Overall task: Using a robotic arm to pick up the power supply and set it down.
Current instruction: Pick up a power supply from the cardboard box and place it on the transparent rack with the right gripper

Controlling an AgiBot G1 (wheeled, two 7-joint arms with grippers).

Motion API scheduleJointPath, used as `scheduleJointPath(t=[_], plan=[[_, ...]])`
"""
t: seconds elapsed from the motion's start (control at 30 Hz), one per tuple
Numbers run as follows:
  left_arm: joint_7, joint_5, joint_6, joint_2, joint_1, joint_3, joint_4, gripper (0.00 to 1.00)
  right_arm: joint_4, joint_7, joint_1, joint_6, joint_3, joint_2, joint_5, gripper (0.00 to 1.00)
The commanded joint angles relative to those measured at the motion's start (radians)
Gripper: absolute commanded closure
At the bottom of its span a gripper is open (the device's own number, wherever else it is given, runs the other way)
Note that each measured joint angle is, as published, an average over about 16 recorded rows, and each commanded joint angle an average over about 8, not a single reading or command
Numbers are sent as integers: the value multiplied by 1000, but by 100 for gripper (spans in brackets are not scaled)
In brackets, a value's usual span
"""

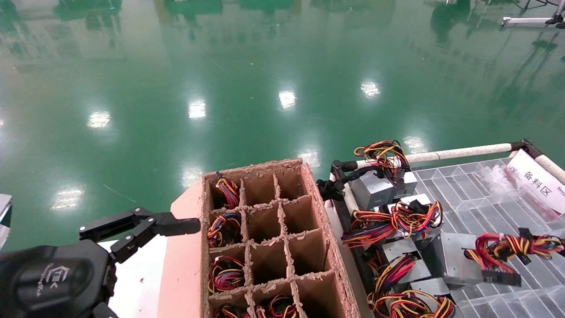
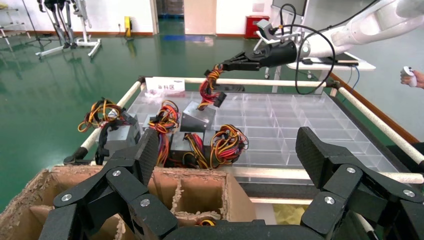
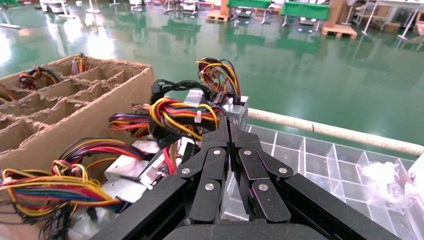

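Observation:
In the left wrist view the white robotic arm [image 2: 370, 25] reaches in over the tray. My right gripper [image 3: 228, 122] is shut on the red, yellow and black wire bundle [image 3: 177, 114] of a power supply. Its grey box [image 2: 198, 117] hangs tilted under the wires, just over the clear tray. The head view shows that bundle [image 1: 512, 246] and box [image 1: 459, 260] at the right; the right gripper itself is past the frame edge. My left gripper [image 1: 176, 225] is open and holds nothing, beside the cardboard box's left wall.
A cardboard box with a cell grid [image 1: 269, 240] stands in the middle; its left cells hold wire bundles [image 1: 225, 274]. Several more power supplies [image 1: 379, 189] pile at the near-left of the clear compartment tray [image 1: 481, 207], which has a padded rail [image 1: 463, 153] and a white sign [image 1: 539, 182].

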Motion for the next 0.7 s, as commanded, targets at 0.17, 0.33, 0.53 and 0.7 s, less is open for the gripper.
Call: scheduleJointPath(t=[0.17, 0.33, 0.53, 0.7], plan=[[0, 0, 0, 0, 0, 0, 0, 0, 39, 17, 43, 14, -25, 20, -59, 100], [0, 0, 0, 0, 0, 0, 0, 0, 29, 42, 106, 22, -46, 11, -109, 100], [0, 0, 0, 0, 0, 0, 0, 0, -22, 55, 159, 32, -60, -31, -140, 91], [0, 0, 0, 0, 0, 0, 0, 0, -64, 53, 194, 44, -66, -64, -153, 28]])
